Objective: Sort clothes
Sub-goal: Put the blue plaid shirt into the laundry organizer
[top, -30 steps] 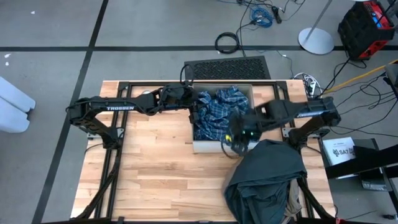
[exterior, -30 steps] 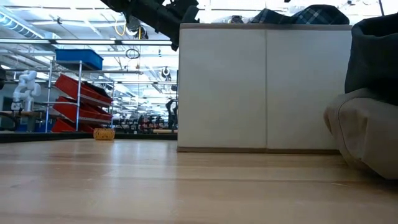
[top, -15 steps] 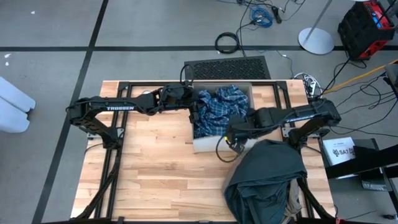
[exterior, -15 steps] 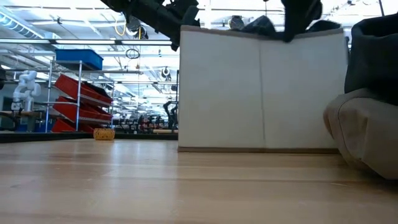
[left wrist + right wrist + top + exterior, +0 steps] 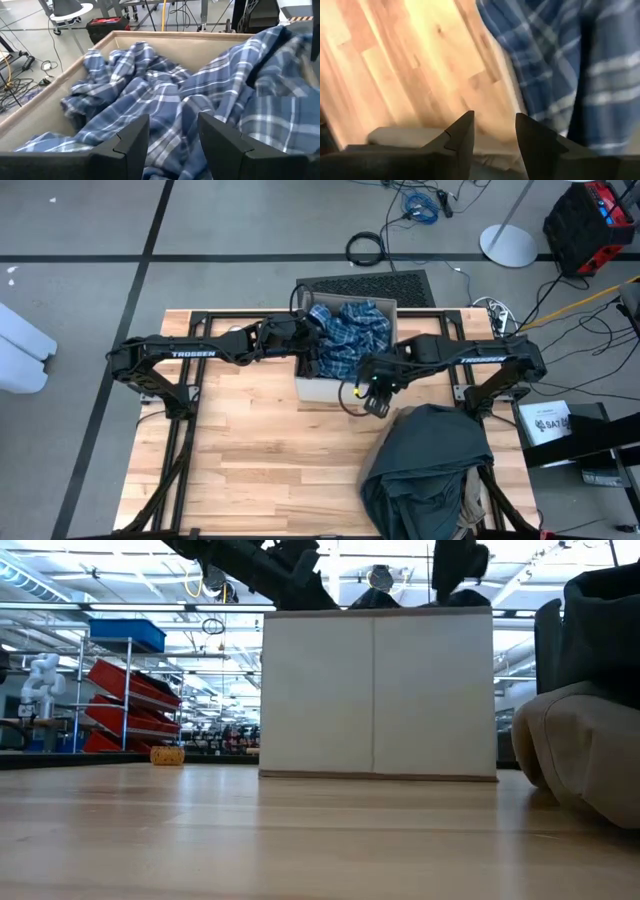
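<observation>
A beige square fabric box [image 5: 318,388] stands toward the far side of the pale wooden counter [image 5: 250,450], and a rumpled blue-and-white plaid garment [image 5: 348,340] fills it, heaped above the rim. In the low view the box's pale front wall [image 5: 377,692] shows face-on, with dark folds of cloth just peeking over its top.

The left gripper [image 5: 312,352] reaches in over the box's left rim. Its own wrist view shows two dark fingers [image 5: 129,145] spread apart with nothing between them, poised above the plaid garment [image 5: 165,105] inside the box's tan walls [image 5: 30,112].

The right gripper [image 5: 368,395] sits at the box's near right corner, just beside the front wall. Its wrist view shows its fingers [image 5: 461,137] parted and empty (plaid cloth and bare wood lie beyond them, with a pale strip of the box rim close by).

On the counter's near right part lies a large dark grey-green garment [image 5: 425,465], bunched into a mound, with a khaki tan garment [image 5: 467,498] tucked under its right side. In the low view the tan cloth [image 5: 580,750] bulges at the right edge beneath the dark one [image 5: 600,630], near the box but apart from it.
</observation>
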Robot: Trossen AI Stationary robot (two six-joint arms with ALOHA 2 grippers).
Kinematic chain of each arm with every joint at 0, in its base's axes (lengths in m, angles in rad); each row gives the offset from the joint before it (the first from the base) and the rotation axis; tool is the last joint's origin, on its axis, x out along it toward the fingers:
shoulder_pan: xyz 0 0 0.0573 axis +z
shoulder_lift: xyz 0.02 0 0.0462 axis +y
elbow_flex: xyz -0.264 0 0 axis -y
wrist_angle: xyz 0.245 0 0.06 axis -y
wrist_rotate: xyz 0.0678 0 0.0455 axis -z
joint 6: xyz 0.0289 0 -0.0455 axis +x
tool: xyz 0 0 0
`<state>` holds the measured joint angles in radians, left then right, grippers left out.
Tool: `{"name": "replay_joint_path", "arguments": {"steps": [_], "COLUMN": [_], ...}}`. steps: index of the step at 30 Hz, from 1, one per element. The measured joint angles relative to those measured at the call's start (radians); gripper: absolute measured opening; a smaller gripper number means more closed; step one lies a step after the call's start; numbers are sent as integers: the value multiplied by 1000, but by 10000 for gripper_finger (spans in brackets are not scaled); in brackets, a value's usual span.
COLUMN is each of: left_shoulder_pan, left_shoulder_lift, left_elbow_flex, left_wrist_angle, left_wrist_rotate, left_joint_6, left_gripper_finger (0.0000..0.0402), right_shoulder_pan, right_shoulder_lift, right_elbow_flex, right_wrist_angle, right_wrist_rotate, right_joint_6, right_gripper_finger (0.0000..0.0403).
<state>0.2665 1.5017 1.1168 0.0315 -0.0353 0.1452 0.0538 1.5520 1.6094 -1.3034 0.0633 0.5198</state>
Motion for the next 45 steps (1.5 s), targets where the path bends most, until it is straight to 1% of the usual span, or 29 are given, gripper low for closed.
{"name": "replay_joint_path", "arguments": {"steps": [4, 6, 13, 16, 21, 24, 27, 28, 30, 32, 35, 40, 45], "left_shoulder_pan": [1, 1, 1, 1, 1, 0, 0, 0, -1, -1, -1, -3, -9], "left_shoulder_lift": [0, 0, 0, 0, 0, -13, -58, -77, -113, -155, -221, -315, -385], "left_elbow_flex": [0, 0, 0, 0, 0, -1, -1, -1, -1, -1, -1, -1, -28], "left_wrist_angle": [-3, -6, -14, -15, -16, -43, -61, -72, -95, -132, -176, -269, -304], "left_wrist_rotate": [0, 0, 0, 0, -2, -43, -99, -116, -144, -164, -194, -217, -217], "left_joint_6": [0, 0, 0, 0, 22, 45, 65, 71, 73, 74, 73, 51, 44], "left_gripper_finger": [178, 178, 178, 178, 178, 178, 178, 178, 178, 178, 178, 178, 178], "right_shoulder_pan": [0, -4, -37, -59, -102, -132, -162, -173, -200, -237, -292, -343, -374], "right_shoulder_lift": [0, 0, 0, 0, 2, 0, 0, 0, 2, 18, 71, 216, 345], "right_elbow_flex": [40, 47, 33, -3, -91, -117, -119, -119, -119, -118, -118, -126, -145], "right_wrist_angle": [4, 2, -16, 0, 90, 155, 237, 280, 360, 427, 453, 441, 445], "right_wrist_rotate": [168, 217, 225, 231, 241, 345, 480, 505, 497, 422, 311, 293, 258], "right_joint_6": [-32, -51, -62, -70, -134, -182, -236, -270, -339, -384, -413, -457, -488], "right_gripper_finger": [130, 130, 130, 130, 130, 130, 130, 130, 130, 130, 130, 130, 130]}}
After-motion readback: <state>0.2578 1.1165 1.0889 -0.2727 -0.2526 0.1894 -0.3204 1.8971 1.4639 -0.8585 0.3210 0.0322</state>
